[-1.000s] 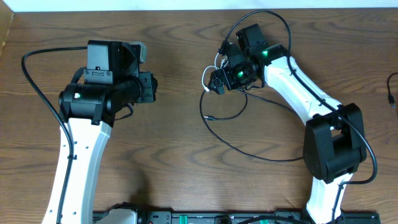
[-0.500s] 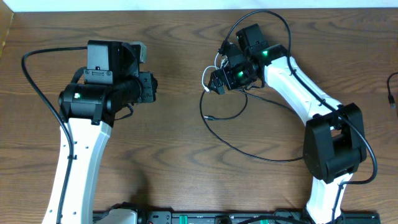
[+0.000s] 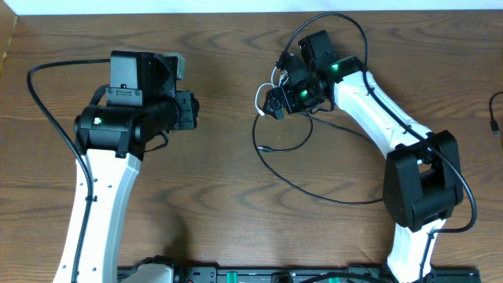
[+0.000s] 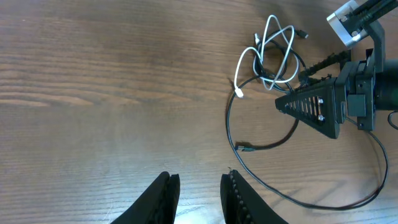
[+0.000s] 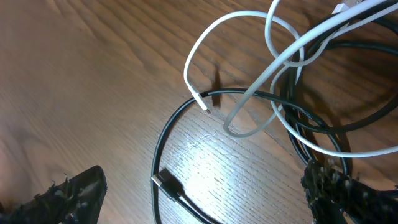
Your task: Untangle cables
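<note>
Both empty: left claw [image 4: 199,180] barely parted, right claw [image 5: 202,186] spread; only left wrist view shows white cable [image 5: 297,51] whole.

Bare desk [image 4: 93,93] lies open ahead of my left claw [image 4: 199,186]. Under my wide-spread right claw [image 5: 205,190], loops of white cable [image 5: 187,73] and black cable [image 5: 166,182] crowd the way.

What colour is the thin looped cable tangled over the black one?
White; the thin white looped cable shows best in the right wrist view.
</note>
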Robot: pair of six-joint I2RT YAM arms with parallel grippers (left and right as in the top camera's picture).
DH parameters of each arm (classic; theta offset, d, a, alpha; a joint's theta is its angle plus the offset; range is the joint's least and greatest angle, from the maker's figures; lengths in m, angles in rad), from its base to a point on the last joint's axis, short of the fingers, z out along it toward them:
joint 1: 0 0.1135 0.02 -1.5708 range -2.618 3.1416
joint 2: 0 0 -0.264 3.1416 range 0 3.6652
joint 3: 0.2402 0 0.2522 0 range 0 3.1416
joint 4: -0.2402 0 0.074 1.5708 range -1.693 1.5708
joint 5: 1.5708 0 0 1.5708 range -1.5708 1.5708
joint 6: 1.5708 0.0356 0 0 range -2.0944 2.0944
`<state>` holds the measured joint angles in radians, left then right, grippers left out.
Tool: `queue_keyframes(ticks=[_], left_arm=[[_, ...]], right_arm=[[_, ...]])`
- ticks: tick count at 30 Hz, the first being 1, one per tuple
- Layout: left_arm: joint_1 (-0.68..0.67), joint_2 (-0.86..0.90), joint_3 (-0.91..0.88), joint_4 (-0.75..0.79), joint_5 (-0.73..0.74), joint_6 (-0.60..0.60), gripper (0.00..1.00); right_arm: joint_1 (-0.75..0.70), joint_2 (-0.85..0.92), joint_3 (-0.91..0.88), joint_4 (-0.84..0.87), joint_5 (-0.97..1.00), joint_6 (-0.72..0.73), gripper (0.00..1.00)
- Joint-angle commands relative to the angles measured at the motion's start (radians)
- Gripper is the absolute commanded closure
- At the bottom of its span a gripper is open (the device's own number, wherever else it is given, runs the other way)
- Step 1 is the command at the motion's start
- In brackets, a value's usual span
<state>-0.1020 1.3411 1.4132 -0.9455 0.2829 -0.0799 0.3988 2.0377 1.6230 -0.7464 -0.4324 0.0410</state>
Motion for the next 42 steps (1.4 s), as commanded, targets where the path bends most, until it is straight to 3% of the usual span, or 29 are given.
queue_keyframes(ticks=[1,42], left_arm=[[-0.002,0.009,-0.005,-0.006,0.004,0.009,0.72],[-0.002,0.010,-0.005,0.010,0.004,0.000,0.72]], right_arm=[[0.003,0.006,0.010,-0.001,-0.011,-0.005,0.01],[0.003,0.006,0.010,-0.001,-0.011,-0.005,0.01]])
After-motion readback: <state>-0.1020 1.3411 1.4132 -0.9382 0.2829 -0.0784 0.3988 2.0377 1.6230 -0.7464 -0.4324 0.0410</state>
